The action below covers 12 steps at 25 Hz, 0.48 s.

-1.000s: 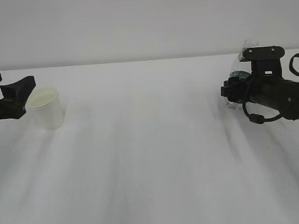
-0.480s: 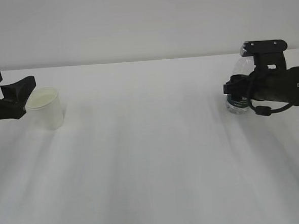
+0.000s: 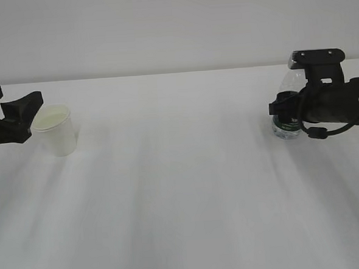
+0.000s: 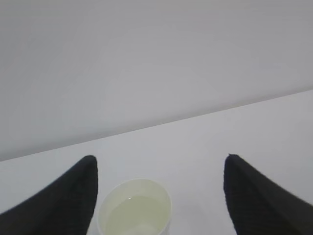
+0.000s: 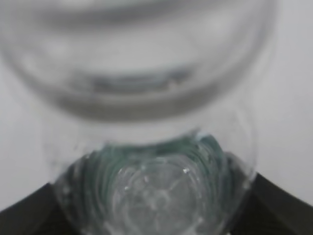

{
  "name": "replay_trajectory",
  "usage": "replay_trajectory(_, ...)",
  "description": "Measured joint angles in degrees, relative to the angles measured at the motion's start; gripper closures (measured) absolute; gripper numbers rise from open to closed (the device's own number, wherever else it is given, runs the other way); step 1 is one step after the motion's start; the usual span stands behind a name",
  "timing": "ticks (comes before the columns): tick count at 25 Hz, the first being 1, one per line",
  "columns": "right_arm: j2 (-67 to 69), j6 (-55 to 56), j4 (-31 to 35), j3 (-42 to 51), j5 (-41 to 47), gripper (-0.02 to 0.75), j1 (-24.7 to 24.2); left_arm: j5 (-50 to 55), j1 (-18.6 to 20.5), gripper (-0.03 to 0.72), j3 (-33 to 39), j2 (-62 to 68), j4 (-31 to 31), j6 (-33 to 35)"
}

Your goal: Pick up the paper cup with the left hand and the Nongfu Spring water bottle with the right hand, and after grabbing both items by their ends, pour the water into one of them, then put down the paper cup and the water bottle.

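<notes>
The white paper cup [image 3: 56, 133] stands on the table at the left, with clear water [image 4: 137, 218] in its cream inside. My left gripper [image 3: 15, 97] is open just left of it. In the left wrist view the paper cup [image 4: 104, 215] sits between the left gripper's [image 4: 160, 157] spread fingers, close to the left one. At the right, the Nongfu Spring water bottle [image 3: 286, 128] stands upright on the table with my right gripper [image 3: 282, 107] shut on its body. Seen from above in the right wrist view, the bottle [image 5: 156, 191] fills the gap of the right gripper [image 5: 151, 208].
The white table [image 3: 183, 189] runs wide between the two arms, and a plain pale wall stands behind it. The right arm's grey plate [image 3: 316, 56] hides the bottle's neck in the exterior view.
My right arm has swung the bottle from a tilt to upright and lowered its base onto the table. The left gripper and the cup have not moved.
</notes>
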Motion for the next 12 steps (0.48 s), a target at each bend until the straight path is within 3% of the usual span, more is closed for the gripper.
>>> replay_trajectory(6, 0.0, 0.0, 0.0, 0.0, 0.49, 0.108, 0.0, 0.0, 0.0, 0.113, 0.0, 0.0, 0.37, 0.0)
replay_trajectory(12, -1.64, 0.04, 0.0, 0.0, 5.94, 0.096, 0.0, 0.81, 0.0, 0.113, 0.0, -0.56, 0.45, 0.0)
